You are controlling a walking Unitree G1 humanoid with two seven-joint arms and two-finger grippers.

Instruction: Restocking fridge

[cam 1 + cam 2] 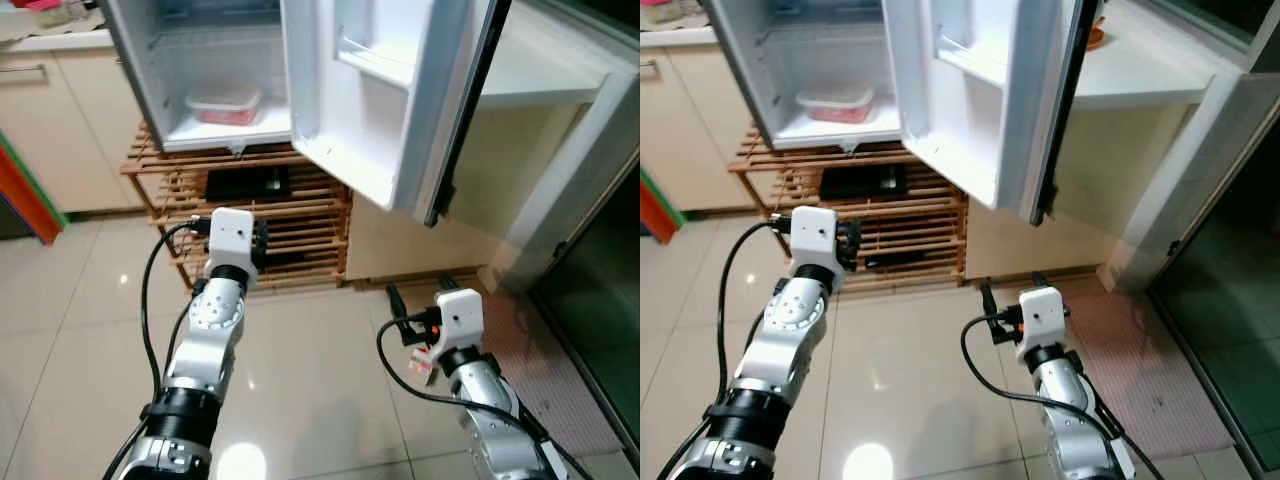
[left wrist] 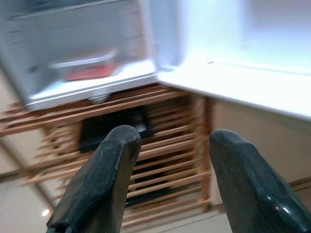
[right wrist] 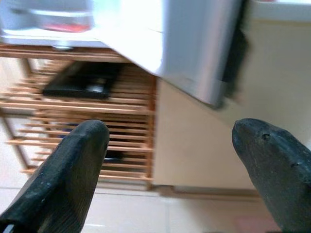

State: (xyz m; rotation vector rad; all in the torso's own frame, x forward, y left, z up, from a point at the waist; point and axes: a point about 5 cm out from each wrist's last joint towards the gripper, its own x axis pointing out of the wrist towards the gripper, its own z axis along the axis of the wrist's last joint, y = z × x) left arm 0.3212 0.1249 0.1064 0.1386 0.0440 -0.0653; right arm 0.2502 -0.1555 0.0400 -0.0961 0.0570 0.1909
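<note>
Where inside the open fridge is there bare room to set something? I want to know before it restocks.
On the fridge floor, the bare patches lie right of the clear lidded container and in front of it toward the front edge. The door shelf looks bare too. Below, the wooden slatted rack is crowded with a black object. Both the left pincer and right pincer are open, holding nothing.

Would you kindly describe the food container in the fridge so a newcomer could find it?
Start at the open white fridge standing on the slatted wooden rack. On its bottom shelf sits a shallow clear lidded container with red contents, the one item there.
</note>
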